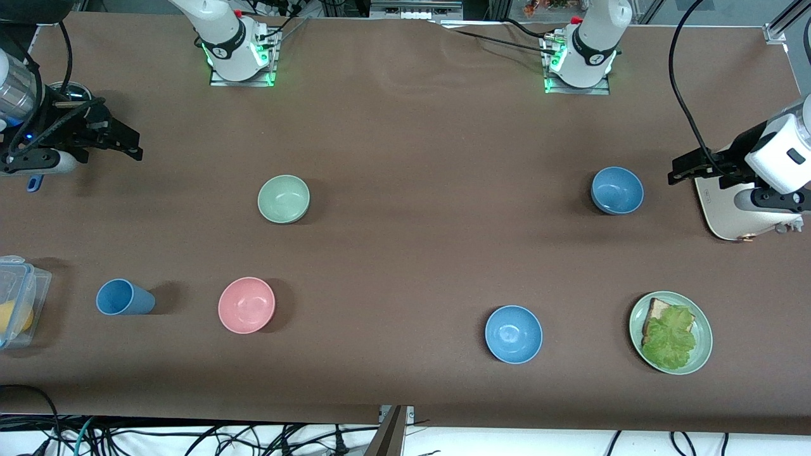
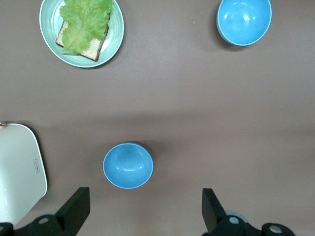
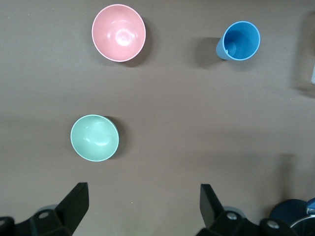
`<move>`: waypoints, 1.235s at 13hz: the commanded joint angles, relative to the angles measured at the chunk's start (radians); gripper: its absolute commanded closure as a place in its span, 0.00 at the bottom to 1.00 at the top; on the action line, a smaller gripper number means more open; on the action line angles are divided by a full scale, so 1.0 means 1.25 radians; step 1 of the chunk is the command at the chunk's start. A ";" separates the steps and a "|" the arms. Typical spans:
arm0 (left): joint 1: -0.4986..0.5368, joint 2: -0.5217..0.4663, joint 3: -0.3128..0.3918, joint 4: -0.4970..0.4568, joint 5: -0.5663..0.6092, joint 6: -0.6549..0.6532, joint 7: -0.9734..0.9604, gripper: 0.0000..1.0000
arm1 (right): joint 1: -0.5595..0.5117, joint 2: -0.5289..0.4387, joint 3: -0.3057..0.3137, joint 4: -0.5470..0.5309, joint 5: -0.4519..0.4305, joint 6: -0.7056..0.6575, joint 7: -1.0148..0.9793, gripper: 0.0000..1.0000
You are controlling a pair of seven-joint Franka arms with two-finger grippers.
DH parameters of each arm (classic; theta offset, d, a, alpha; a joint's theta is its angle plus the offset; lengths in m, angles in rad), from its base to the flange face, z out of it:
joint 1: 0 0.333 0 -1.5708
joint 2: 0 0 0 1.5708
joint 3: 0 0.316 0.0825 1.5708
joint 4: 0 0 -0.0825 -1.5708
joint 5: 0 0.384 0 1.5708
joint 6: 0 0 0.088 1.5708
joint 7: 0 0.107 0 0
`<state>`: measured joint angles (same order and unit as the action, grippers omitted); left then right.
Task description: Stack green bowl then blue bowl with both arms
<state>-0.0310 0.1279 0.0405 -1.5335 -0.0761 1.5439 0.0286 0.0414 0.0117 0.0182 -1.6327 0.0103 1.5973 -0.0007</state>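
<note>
The green bowl point(image 1: 284, 199) stands upright and empty toward the right arm's end of the table; it also shows in the right wrist view point(image 3: 94, 137). The duller blue bowl point(image 1: 617, 190) stands upright toward the left arm's end, and shows in the left wrist view point(image 2: 128, 165). My right gripper point(image 1: 136, 144) point(image 3: 142, 191) is open and empty, over bare table at its end, apart from the green bowl. My left gripper point(image 1: 673, 171) point(image 2: 144, 199) is open and empty, over the table beside the blue bowl.
A brighter blue bowl point(image 1: 513, 334) and a green plate with bread and lettuce point(image 1: 670, 332) lie nearer the front camera. So do a pink bowl point(image 1: 246, 304), a blue cup point(image 1: 123, 297) and a clear box point(image 1: 16, 301). A cream board point(image 1: 728, 215) lies under the left arm.
</note>
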 commanded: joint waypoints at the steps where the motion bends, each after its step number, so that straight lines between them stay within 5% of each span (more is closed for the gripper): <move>1: -0.003 0.003 0.000 0.016 0.023 -0.012 0.000 0.00 | -0.004 0.000 0.003 0.012 0.002 -0.009 -0.001 0.00; 11: -0.003 0.003 0.000 0.014 0.023 -0.010 0.000 0.00 | -0.004 0.000 0.003 0.012 0.004 -0.005 -0.001 0.00; 16: -0.003 0.004 0.000 0.016 0.022 -0.010 0.000 0.00 | 0.018 0.092 0.009 0.015 0.003 0.013 -0.009 0.00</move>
<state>-0.0314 0.1278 0.0405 -1.5331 -0.0761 1.5439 0.0286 0.0585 0.0861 0.0287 -1.6367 0.0110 1.6079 -0.0011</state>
